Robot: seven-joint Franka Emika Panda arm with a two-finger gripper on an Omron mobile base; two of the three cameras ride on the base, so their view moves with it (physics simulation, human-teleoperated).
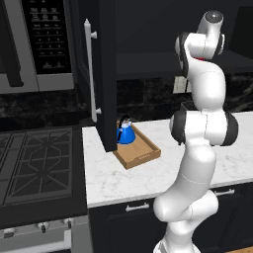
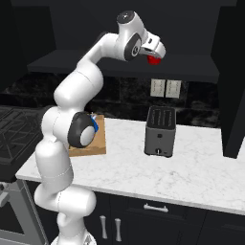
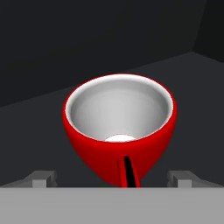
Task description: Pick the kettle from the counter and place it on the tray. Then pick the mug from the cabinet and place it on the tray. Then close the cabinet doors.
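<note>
The red mug [image 3: 119,131] stands upright on the dark shelf [image 2: 95,64] inside the black cabinet, its white inside facing the hand camera and its handle toward it. My gripper [image 3: 113,179] is open, fingertips [image 3: 43,178] wide apart on either side of the mug's base and not touching it. From the right base view the gripper [image 2: 156,51] hangs just over the mug [image 2: 153,60]. The blue kettle [image 1: 125,132] sits on the wooden tray [image 1: 144,153] on the white counter [image 1: 148,178]. One cabinet door [image 1: 106,74] stands open, with its silver handle [image 1: 90,69].
A dark grey toaster [image 2: 160,131] stands on the counter right of the tray [image 2: 91,146]. The other open door [image 2: 234,95] hangs at the far right. A microwave [image 1: 39,44] and stove [image 1: 34,163] lie to the left.
</note>
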